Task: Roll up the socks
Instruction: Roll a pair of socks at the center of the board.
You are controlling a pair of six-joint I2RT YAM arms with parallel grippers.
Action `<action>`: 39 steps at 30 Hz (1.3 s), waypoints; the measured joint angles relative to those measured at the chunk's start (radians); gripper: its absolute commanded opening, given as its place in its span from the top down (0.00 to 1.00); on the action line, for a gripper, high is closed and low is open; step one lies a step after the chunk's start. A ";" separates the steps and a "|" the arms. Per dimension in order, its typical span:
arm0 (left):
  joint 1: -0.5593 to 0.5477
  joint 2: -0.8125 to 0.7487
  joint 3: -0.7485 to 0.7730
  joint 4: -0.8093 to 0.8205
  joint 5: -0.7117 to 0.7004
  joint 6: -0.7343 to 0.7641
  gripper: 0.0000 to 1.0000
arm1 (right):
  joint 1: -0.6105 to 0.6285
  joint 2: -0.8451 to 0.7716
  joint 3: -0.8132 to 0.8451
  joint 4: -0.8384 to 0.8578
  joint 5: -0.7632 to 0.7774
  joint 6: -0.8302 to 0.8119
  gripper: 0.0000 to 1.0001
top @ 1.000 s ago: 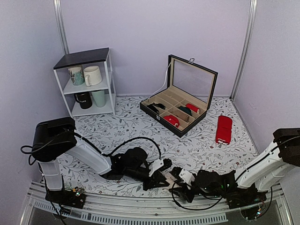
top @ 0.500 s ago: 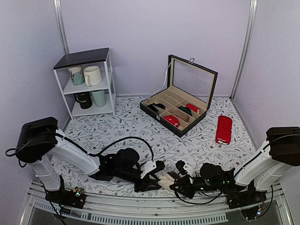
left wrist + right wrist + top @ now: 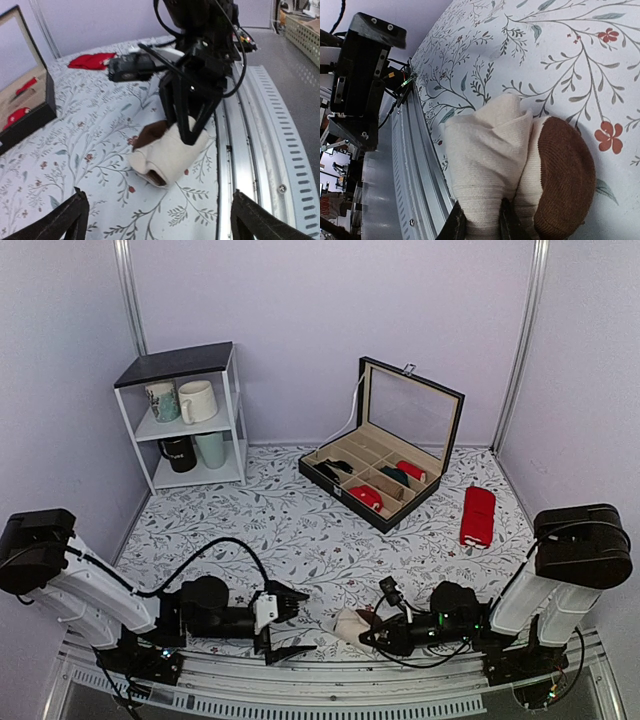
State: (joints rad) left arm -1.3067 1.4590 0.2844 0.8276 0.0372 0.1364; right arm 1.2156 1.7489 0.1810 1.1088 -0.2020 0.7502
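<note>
The socks (image 3: pixel 350 623) lie as a rolled cream bundle with a dark brown end on the floral cloth near the front rail. In the right wrist view the socks (image 3: pixel 505 150) sit between the two fingertips of my right gripper (image 3: pixel 480 223), which is shut on a cream fold. My right gripper (image 3: pixel 372 633) reaches the bundle from the right. My left gripper (image 3: pixel 288 622) stands wide open a short way left of the socks, touching nothing. In the left wrist view the socks (image 3: pixel 167 150) lie beyond my left gripper (image 3: pixel 160 220), with the right gripper's fingers (image 3: pixel 187 125) pinching them from above.
An open black box (image 3: pixel 385 475) with compartments holding small red and dark bundles stands at the back. A plain red pair (image 3: pixel 477 515) lies to its right. A white shelf (image 3: pixel 190 420) with mugs is at the back left. A metal rail (image 3: pixel 300 705) runs along the near edge.
My left gripper has let go of the socks, opened wide and drawn back to the left. The right gripper has shut on the bundle, which still rests on the cloth.
</note>
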 measured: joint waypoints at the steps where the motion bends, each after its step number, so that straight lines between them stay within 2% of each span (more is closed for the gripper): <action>1: -0.003 -0.011 -0.025 0.044 -0.020 0.007 0.00 | 0.000 -0.001 -0.003 0.002 -0.008 0.013 0.89; 4: 0.029 0.000 -0.077 0.208 -0.043 0.004 0.00 | -0.001 -0.001 -0.003 0.002 -0.022 0.033 0.89; 6: 0.058 0.027 -0.055 0.229 -0.006 -0.002 0.03 | -0.001 -0.001 -0.002 0.000 -0.028 0.039 0.89; 14: 0.054 0.173 0.083 0.192 0.161 0.044 0.23 | -0.018 0.000 0.005 -0.015 -0.080 0.047 0.89; 22: 0.053 0.303 0.207 0.032 0.277 0.055 0.19 | -0.046 0.000 0.034 -0.054 -0.144 0.023 0.89; 31: 0.052 0.350 0.228 -0.013 0.285 0.054 0.25 | -0.052 0.009 0.047 -0.065 -0.172 0.000 0.89; 39: 0.053 0.378 0.272 -0.057 0.257 0.050 0.55 | -0.053 0.011 0.047 -0.065 -0.175 -0.008 0.89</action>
State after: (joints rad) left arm -1.2541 1.8374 0.5568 0.7708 0.2947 0.1864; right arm 1.1622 1.7599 0.2283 1.0439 -0.3771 0.7425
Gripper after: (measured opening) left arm 0.541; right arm 0.168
